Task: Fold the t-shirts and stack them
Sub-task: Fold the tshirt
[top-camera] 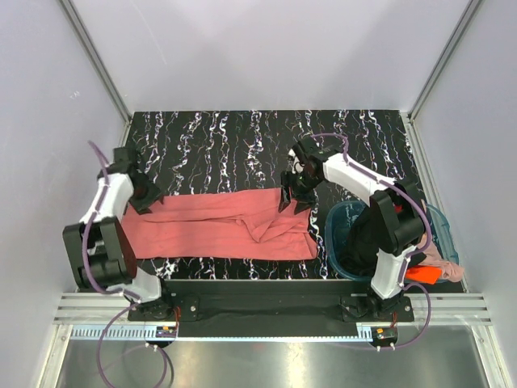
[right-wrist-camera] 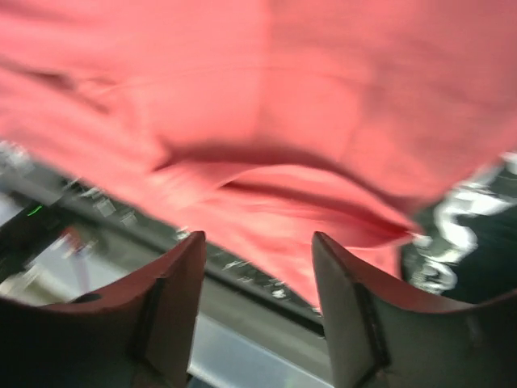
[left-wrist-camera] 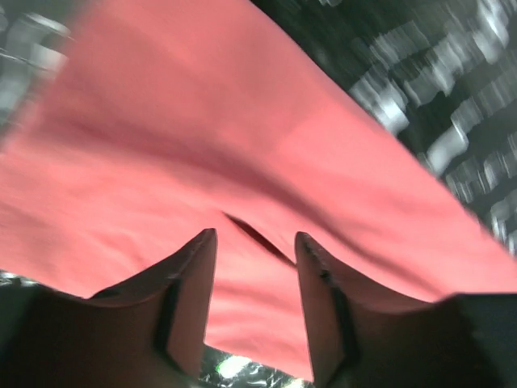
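Note:
A large salmon-red t-shirt (top-camera: 214, 230) lies folded into a long band across the front of the black marbled table (top-camera: 242, 145). My left gripper (top-camera: 146, 196) hovers at its far left corner, open and empty. In the left wrist view the jaws (left-wrist-camera: 254, 234) stand apart above the red cloth (left-wrist-camera: 202, 137). My right gripper (top-camera: 294, 198) is over the shirt's far right edge, also open. In the right wrist view its jaws (right-wrist-camera: 258, 236) stand apart above rumpled red folds (right-wrist-camera: 283, 186). A black t-shirt (top-camera: 361, 236) sits in the basket. Orange (top-camera: 423, 275) and pale pink (top-camera: 440, 257) shirts lie at the right.
A round teal basket (top-camera: 338, 242) stands at the front right, partly under my right arm. The shirt's right end is bunched into ridges (top-camera: 271, 226). White walls with metal posts enclose the table. A metal rail (top-camera: 258, 307) runs along the near edge.

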`<state>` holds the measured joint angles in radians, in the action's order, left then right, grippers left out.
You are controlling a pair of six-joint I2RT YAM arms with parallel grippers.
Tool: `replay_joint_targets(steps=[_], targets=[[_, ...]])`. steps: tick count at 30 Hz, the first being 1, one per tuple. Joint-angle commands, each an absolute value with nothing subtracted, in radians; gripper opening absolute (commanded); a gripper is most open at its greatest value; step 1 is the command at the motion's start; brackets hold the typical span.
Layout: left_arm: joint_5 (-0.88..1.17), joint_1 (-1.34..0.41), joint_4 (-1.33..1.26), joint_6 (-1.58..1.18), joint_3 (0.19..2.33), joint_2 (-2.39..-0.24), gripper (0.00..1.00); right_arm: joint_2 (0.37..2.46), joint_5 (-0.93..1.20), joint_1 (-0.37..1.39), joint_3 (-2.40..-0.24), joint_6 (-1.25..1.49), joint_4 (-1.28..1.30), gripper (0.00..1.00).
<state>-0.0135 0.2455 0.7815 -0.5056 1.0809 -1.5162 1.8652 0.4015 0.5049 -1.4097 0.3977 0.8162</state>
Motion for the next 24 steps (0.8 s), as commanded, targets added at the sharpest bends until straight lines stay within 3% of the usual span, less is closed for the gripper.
replay_joint_targets(steps=[1, 7, 13, 16, 24], targets=[[0.095, 0.058, 0.734, -0.533, 1.002, -1.364, 0.51, 1.856, 0.158, 0.505, -1.439, 0.353, 0.900, 0.66], [0.165, -0.347, 0.536, -0.659, 0.913, -1.313, 0.52, 1.855, 0.179, 0.405, -1.410, 0.321, 0.864, 0.65], [0.085, -0.633, 0.543, -0.606, 1.142, -1.563, 0.63, 1.911, 0.261, 0.400, -1.436, 0.281, 0.851, 0.60], [0.028, -0.701, 0.593, -0.589, 1.228, -1.687, 0.63, 1.913, 0.255, 0.402, -1.422, 0.282, 0.856, 0.50], [-0.066, -0.791, 0.675, -0.606, 1.324, -1.793, 0.59, 1.884, 0.267, 0.399, -1.364, 0.281, 0.845, 0.40]])
